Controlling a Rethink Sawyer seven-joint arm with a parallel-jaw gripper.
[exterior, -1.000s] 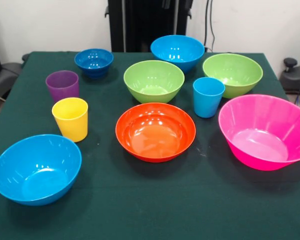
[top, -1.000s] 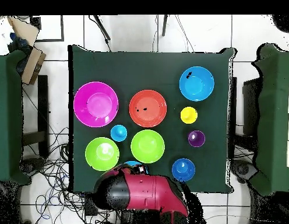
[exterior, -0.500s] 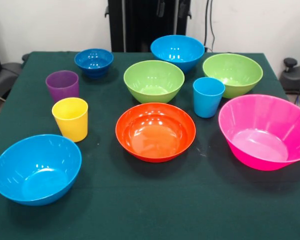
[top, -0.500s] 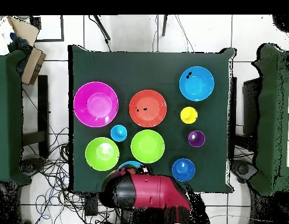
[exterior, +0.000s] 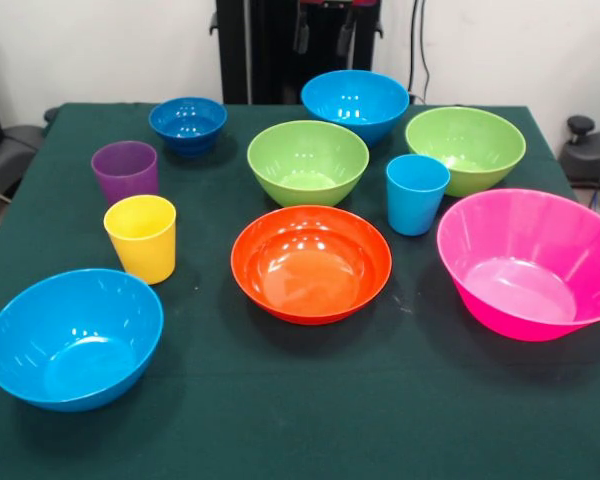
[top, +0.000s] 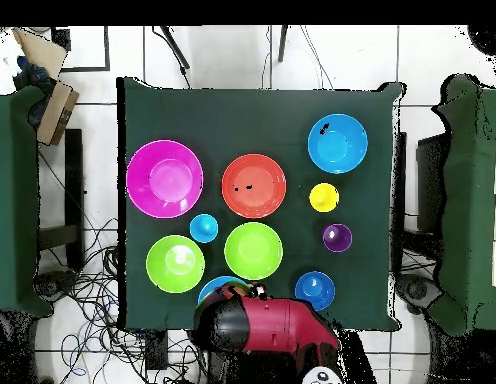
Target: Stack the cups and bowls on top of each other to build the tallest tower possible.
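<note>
All cups and bowls stand apart and upright on the green cloth. The pink bowl [exterior: 525, 262] is at the right and the orange bowl [exterior: 310, 262] in the middle. Two lime bowls [exterior: 308, 160] [exterior: 465, 148] sit behind, with a light blue cup [exterior: 416, 193] between them. The yellow cup [exterior: 141, 237] and purple cup [exterior: 125, 170] stand at the left, and a dark blue bowl [exterior: 188, 123] behind them. One light blue bowl [exterior: 73, 337] is near left, another [exterior: 355, 103] far back. My gripper [exterior: 325, 30] hangs open above that far bowl, holding nothing.
In the overhead view the red arm [top: 262, 325] reaches over the table's edge [top: 127, 200] and covers most of one light blue bowl [top: 210, 290]. Other green tables stand at both sides, and cables lie on the floor [top: 92, 290].
The arm has swung towards the table's middle, and the gripper's fingers have come down into the front view above the far light blue bowl. Nothing on the table has moved.
</note>
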